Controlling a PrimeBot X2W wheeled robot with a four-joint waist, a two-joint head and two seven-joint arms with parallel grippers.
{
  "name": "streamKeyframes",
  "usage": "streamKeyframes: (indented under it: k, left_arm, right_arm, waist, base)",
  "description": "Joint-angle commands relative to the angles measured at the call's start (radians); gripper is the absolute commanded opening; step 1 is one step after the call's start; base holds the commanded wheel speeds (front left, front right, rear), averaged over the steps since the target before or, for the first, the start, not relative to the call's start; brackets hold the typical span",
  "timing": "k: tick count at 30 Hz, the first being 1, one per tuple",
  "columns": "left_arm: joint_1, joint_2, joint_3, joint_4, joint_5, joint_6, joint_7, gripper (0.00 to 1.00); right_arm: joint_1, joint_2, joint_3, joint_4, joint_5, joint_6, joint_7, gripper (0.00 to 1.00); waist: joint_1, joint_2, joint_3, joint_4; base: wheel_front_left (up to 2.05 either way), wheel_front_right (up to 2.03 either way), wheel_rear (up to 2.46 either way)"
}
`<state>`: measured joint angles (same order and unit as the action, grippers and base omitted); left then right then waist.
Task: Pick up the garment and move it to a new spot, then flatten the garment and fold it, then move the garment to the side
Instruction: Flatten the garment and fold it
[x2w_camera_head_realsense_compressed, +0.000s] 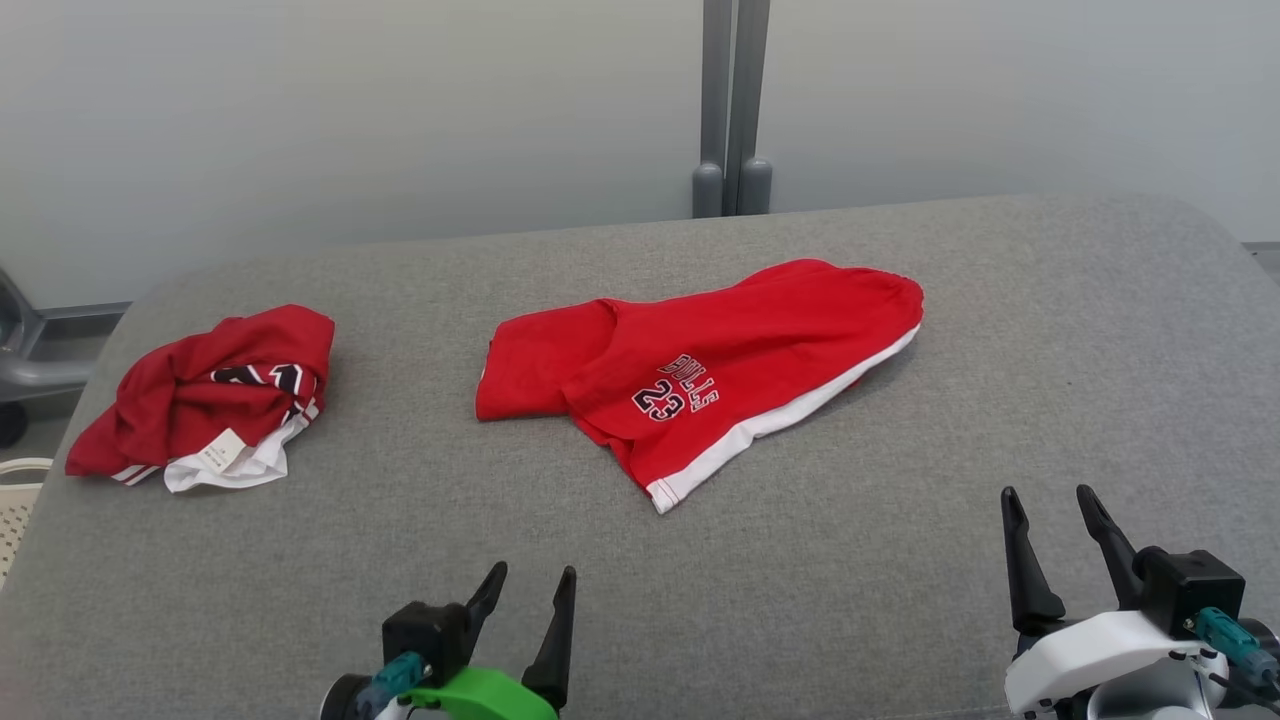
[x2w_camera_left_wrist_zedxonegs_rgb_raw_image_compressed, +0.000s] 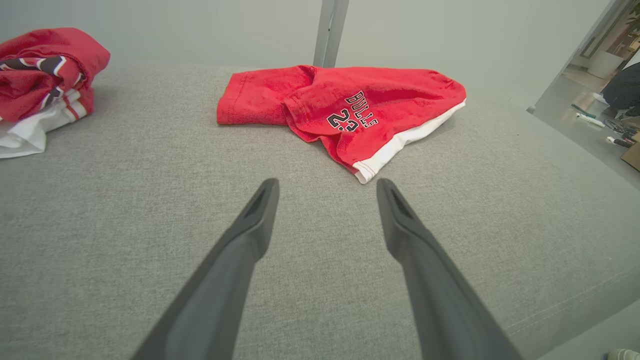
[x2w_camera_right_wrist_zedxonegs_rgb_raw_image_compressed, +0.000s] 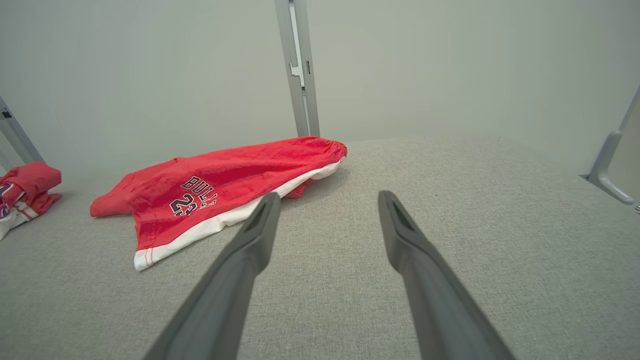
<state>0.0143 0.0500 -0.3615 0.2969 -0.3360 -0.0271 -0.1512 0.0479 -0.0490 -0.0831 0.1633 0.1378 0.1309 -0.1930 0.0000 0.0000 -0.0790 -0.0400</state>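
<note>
A grey fabric-covered tabletop (x2w_camera_head_realsense_compressed: 420, 560) stood before a pale wall. At its near edge the left jaws and the right jaws both gaped wide and empty. Beyond them, mid-table, lay the red shorts (x2w_camera_head_realsense_compressed: 720, 370), loosely doubled over. A pinch might have caught only the top layer and bunched the cloth. The crumpled red garment (x2w_camera_head_realsense_compressed: 210, 400) at the far left might have been mistaken for the target.

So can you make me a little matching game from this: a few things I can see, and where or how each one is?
Things:
1. shorts printed 23
2. bunched red garment
3. left gripper
4. right gripper

Place or state:
A. open, white base, lower right
B. spread out in the middle of the table
C. open, green base, lower left
D. heaped at the left end

Pairs: 1-B, 2-D, 3-C, 4-A.
</note>
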Motion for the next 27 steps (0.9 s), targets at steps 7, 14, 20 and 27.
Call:
streamKeyframes:
  k: [7, 14, 20, 27]
  left_arm:
    - [-0.211, 0.002, -0.114, 0.171, -0.171, -0.017, 0.109, 1.0]
    - [-0.363, 0.002, -0.204, 0.291, -0.299, -0.001, 0.128, 1.0]
    - [-0.451, 0.003, -0.274, 0.348, -0.404, 0.022, 0.152, 1.0]
    - [-0.553, 0.003, -0.348, 0.409, -0.531, 0.099, 0.177, 1.0]
  right_arm:
    - [-0.026, -0.003, 0.022, -0.044, -0.011, 0.0, 0.04, 1.0]
    - [-0.156, -0.002, 0.091, 0.019, -0.052, 0.0, 0.159, 1.0]
    - [-0.315, -0.002, 0.134, 0.111, -0.051, 0.0, 0.292, 1.0]
    - [-0.54, -0.003, 0.172, 0.263, -0.04, 0.0, 0.42, 1.0]
  waist:
    - [0.0, 0.0, 0.049, -0.056]
    - [0.0, 0.0, 0.107, -0.106]
    - [0.0, 0.0, 0.162, -0.124]
    - [0.0, 0.0, 0.226, -0.12]
  base:
    - [0.0, 0.0, 0.0]
    - [0.0, 0.0, 0.0]
    - [0.0, 0.0, 0.0]
    - [0.0, 0.0, 0.0]
